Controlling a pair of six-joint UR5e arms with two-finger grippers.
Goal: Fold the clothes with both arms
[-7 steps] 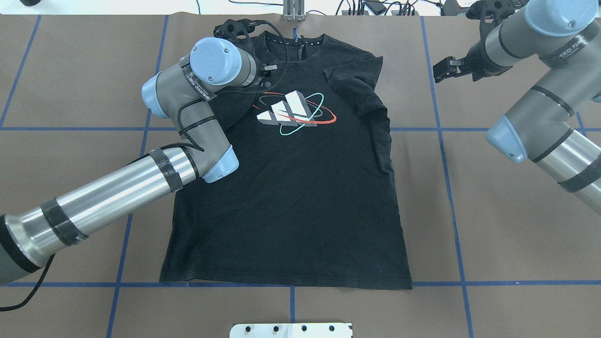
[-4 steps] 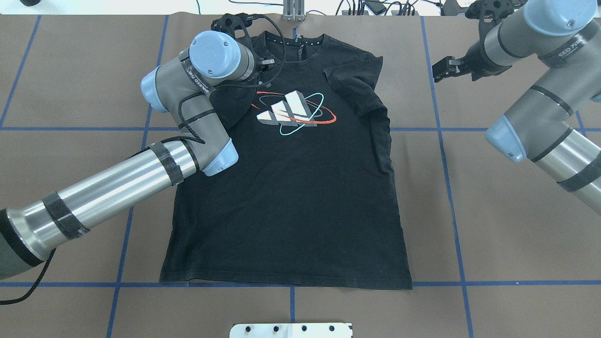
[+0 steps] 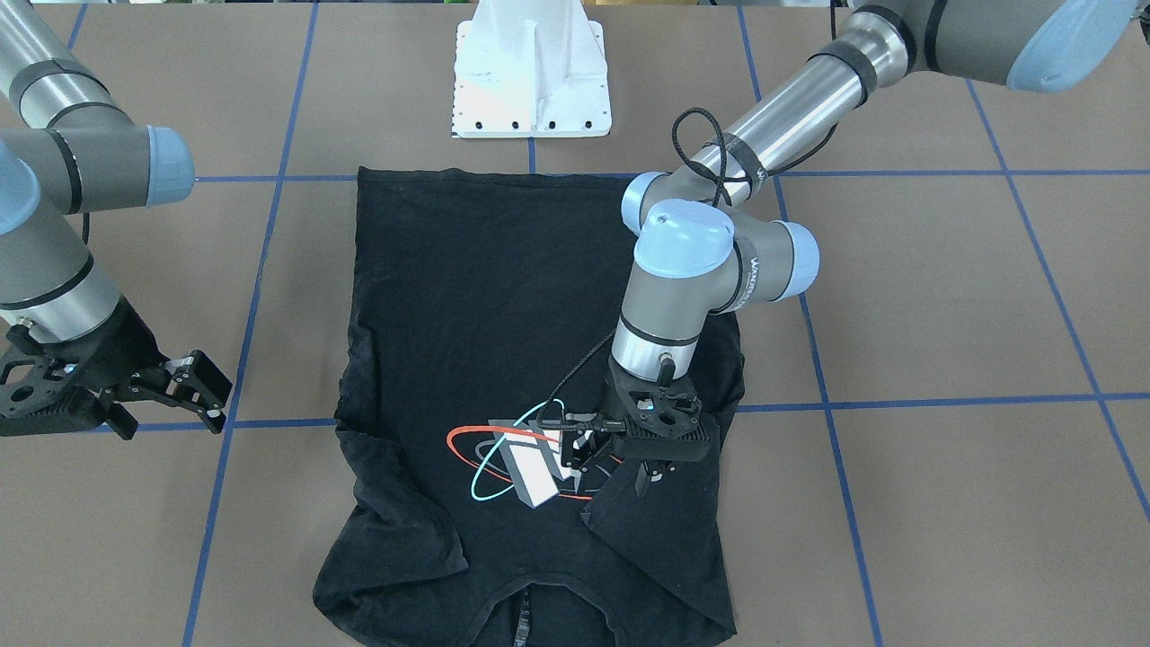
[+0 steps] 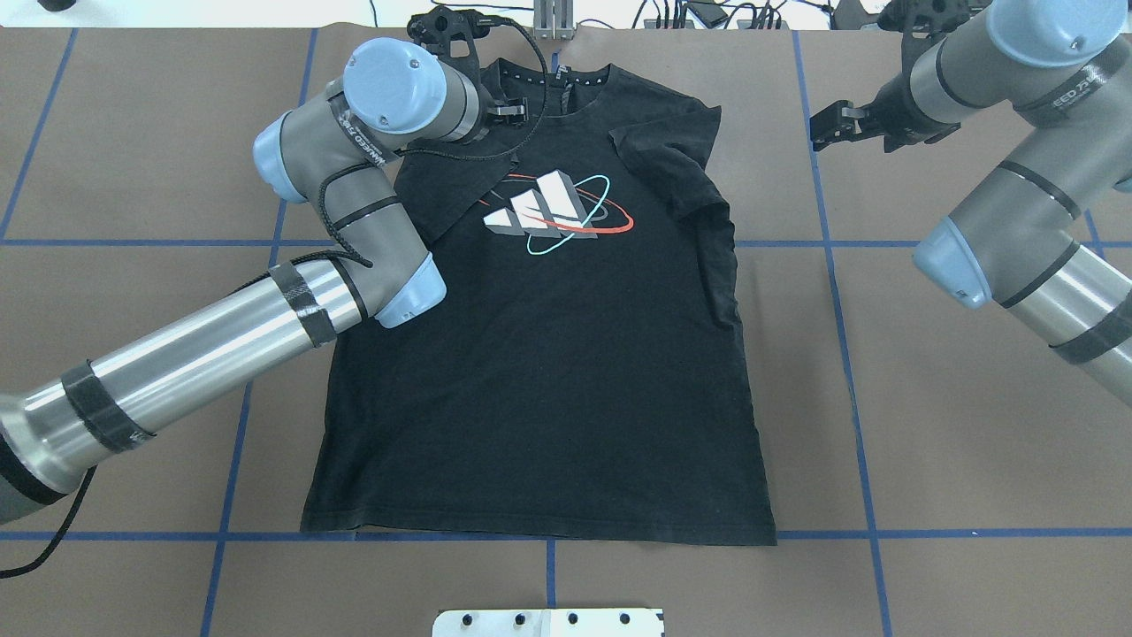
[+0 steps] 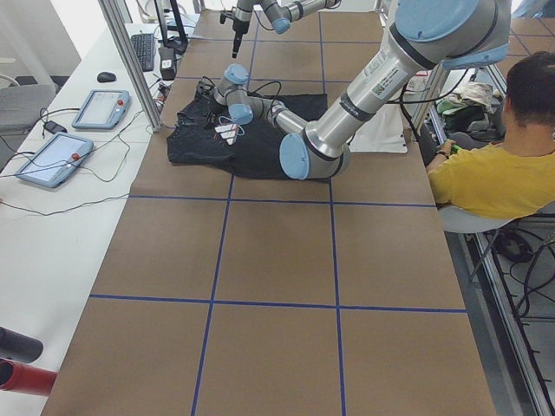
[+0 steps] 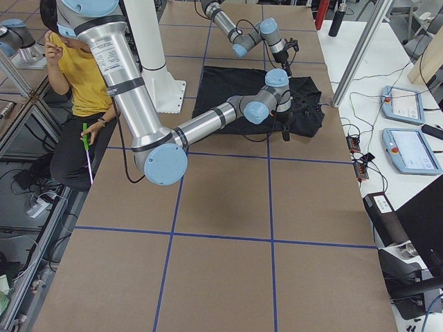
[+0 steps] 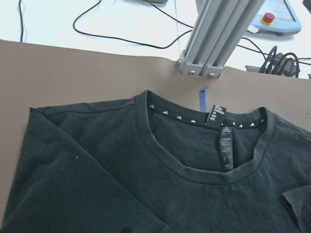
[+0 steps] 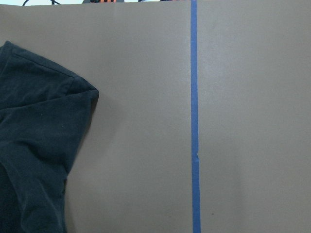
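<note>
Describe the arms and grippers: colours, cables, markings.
Left arm and right arm: silver tubes, grey joints, light-blue caps, black tape bands, lettered wrist bands. Black cable loops along the left arm. Left gripper and right gripper: black, two-finger.

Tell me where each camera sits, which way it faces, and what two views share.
Front-facing: across the table, facing the robot; left arm, right arm, base.
Overhead: behind the robot, looking down on the T-shirt; both arms.
Exterior left: table's left end; left arm nearest.
Exterior right: table's right end; right arm nearest.
Left wrist: faces the collar; no arm.
Right wrist: faces a sleeve, blue tape; no arm.
Front-facing and overhead share the graphic.
</note>
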